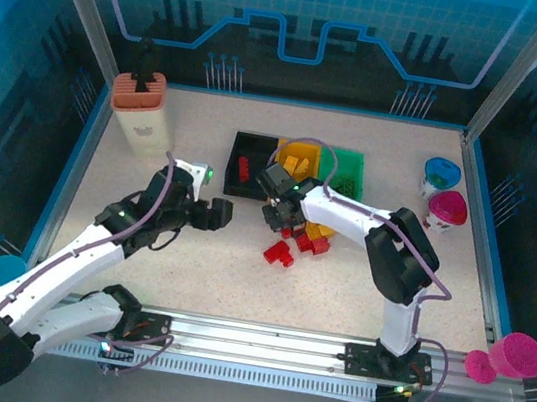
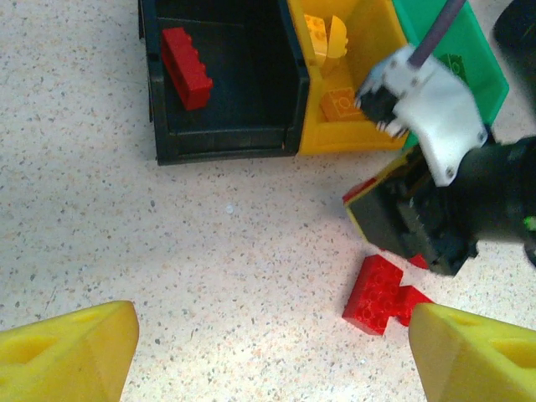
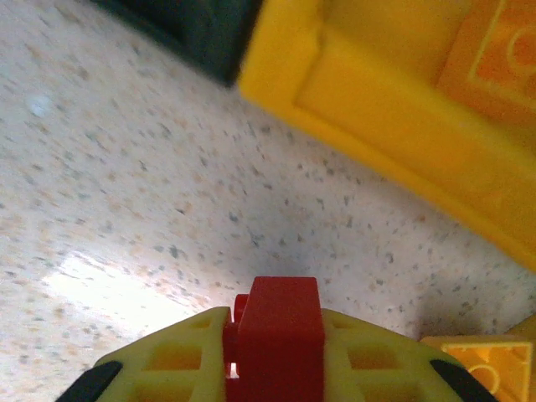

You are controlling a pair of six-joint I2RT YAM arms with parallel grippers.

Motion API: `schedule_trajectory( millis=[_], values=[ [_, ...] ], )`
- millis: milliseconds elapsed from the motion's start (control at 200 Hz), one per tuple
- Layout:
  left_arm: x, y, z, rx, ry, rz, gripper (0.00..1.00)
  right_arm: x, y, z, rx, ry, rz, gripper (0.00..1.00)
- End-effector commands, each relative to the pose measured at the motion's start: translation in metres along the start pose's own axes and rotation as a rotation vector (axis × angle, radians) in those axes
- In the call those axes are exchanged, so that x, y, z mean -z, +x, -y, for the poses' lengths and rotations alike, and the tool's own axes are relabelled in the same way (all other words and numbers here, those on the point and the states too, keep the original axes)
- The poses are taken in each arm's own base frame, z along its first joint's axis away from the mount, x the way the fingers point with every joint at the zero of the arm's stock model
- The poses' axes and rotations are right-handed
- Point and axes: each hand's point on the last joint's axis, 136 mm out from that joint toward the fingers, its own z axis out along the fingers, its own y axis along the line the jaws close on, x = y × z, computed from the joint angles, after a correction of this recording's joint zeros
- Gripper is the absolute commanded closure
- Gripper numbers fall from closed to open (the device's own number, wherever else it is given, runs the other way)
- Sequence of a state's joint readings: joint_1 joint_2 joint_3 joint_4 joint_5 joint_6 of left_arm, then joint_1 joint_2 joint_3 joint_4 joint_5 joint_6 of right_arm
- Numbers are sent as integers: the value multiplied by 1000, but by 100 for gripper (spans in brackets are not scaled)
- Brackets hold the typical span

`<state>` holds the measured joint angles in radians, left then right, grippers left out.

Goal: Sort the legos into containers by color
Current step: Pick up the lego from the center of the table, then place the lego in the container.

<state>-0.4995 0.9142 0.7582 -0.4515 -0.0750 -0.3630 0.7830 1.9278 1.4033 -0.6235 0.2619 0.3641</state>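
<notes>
— Logging item one: your right gripper [image 1: 275, 212] was clamped on a red lego [image 3: 280, 331]. It held the piece low over the table [image 1: 187, 270], just on the near side of where the black bin [image 1: 254, 148] met the yellow bin [image 1: 292, 147].

— Entered. Handling, as a judgement: light, rigid, smooth plastic, slippery rather than fragile. You had it by its studded top and its underside, which looked the sound place.

— Item two: your left gripper [image 2: 270, 339] stood spread wide with nothing in it, over bare table to the left of the right one.

— Item three, containers: black, yellow and green bin [image 1: 350, 163], side by side in a row at the far middle. One red brick [image 2: 186, 56] lay in the black bin, and yellow pieces [image 2: 339, 102] lay in the yellow.

— Item four: loose legos [image 1: 308, 239], red and yellow, lay clustered just near of the bins under your right wrist, with a red pair [image 1: 278, 254] nearest you.

— Obstructions: the black bin's near wall stood between your held lego and its likely home, so you would have had to lift over that rim. Your left gripper sat close on the left. The beige box [image 1: 144, 122] at far left, the blue cup [image 1: 441, 173] and the pink cup [image 1: 447, 208] at far right stood well apart.
</notes>
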Motion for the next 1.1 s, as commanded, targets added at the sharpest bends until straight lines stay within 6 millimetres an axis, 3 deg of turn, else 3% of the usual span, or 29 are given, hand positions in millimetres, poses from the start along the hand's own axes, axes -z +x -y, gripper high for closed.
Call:
schedule_trajectory(
  millis=[0, 100, 220, 540, 765, 835, 860, 986, 1046, 1091],
  values=[
    [2, 16, -2, 9, 3, -31, 15, 47, -40, -11, 16, -51, 128, 78],
    [5, 23, 0, 12, 11, -39, 15, 62, -67, -14, -2, -88, 189, 78],
    [7, 33, 0, 12, 12, -52, 15, 67, -98, -9, -56, -117, 224, 78],
    [16, 41, 3, 27, 31, -50, 15, 49, -159, 2, -173, -194, 235, 78],
    [17, 42, 10, 36, 55, -47, 16, 21, -178, 5, -226, -214, 213, 78],
    [18, 42, 12, 35, 64, -47, 16, 22, -182, 5, -239, -223, 220, 77],
    [18, 42, 13, 34, 65, -48, 16, 9, -179, 4, -238, -219, 197, 77],
    [20, 43, 16, 27, 71, -53, 16, 4, -182, 6, -252, -228, 197, 75],
    [21, 43, 18, 23, 75, -52, 16, 5, -184, 7, -256, -237, 198, 71],
    [21, 42, 19, 19, 75, -54, 16, 8, -186, 7, -253, -239, 202, 62]
  ],
)
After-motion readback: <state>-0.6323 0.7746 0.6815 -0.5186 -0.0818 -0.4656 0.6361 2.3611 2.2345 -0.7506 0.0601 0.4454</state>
